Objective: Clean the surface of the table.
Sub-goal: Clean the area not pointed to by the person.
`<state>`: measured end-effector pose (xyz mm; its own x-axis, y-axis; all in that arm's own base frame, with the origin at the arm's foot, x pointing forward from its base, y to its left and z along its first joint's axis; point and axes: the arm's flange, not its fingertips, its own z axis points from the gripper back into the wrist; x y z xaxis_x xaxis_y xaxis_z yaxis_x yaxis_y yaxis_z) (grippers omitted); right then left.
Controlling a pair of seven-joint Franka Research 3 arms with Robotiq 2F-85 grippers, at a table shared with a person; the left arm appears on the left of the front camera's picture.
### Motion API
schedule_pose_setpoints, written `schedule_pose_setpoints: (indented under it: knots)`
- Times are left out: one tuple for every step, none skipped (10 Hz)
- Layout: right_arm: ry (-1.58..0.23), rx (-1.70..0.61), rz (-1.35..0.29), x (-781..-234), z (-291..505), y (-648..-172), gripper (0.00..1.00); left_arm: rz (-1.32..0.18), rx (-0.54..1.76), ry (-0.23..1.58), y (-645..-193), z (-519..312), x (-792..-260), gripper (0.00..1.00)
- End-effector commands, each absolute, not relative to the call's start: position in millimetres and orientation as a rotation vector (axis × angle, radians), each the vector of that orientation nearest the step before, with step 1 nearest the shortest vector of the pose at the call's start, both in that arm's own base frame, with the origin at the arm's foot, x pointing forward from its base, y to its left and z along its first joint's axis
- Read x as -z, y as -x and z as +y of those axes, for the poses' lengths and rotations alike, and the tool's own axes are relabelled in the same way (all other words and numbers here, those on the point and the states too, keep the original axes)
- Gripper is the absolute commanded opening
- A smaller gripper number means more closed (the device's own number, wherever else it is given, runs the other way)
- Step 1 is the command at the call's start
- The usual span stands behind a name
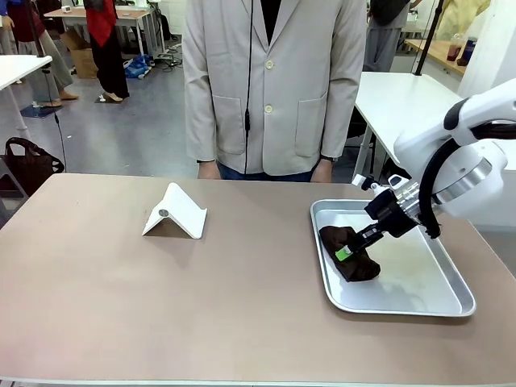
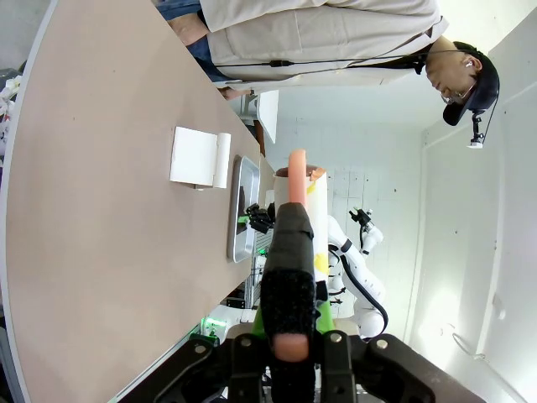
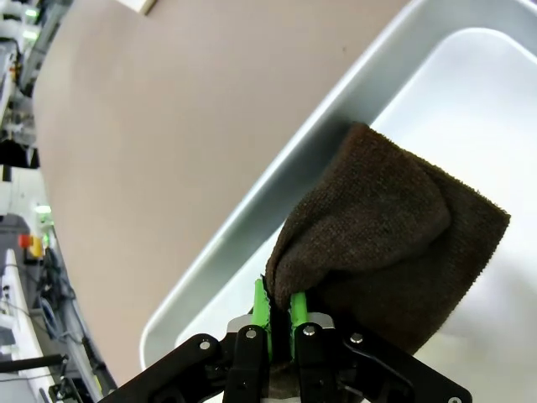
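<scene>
Currently holding: our right pincer [image 1: 345, 252] grips the brown cloth [image 1: 359, 266] in the tray [image 1: 419, 270], left pincer [image 2: 289, 227] grips an orange-tipped item [image 2: 297, 168]; next we wipe with cloth.

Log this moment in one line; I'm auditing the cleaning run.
right gripper: shut on brown cloth in tray | left gripper: shut on black object | table: cloth not yet on it

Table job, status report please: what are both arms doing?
Right fingers shut on brown cloth, in metal tray. Left fingers shut on black pink-tipped object. Table: white stand sits left of the tray.
</scene>
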<state>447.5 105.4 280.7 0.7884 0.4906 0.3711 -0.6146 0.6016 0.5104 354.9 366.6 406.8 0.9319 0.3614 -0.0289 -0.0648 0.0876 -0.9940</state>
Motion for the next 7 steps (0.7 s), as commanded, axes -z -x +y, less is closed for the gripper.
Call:
schedule_pose_setpoints:
  knots:
    - [-0.616,-0.623,-0.2,-272,84,-448,0.1,-0.255,-0.322,1.454,-351,362,-410,0.22]
    - [-0.601,-0.59,-0.211,-274,72,-449,0.1,-0.255,-0.322,1.454,-351,362,-410,0.22]
    - [-0.593,-0.547,-0.224,-276,55,-449,0.1,-0.255,-0.322,1.454,-351,362,-410,0.22]
    - [-0.588,-0.503,-0.229,-276,42,-449,0.1,-0.255,-0.322,1.454,-351,362,-410,0.22]
    - [-0.563,-0.433,-0.22,-274,29,-449,0.1,-0.255,-0.322,1.454,-351,362,-410,0.22]
    - [-0.545,-0.382,-0.227,-273,17,-448,0.1,-0.255,-0.322,1.454,-351,362,-410,0.22]
    - [-0.518,-0.302,-0.242,-273,3,-448,0.1,-0.255,-0.322,1.454,-351,362,-410,0.22]
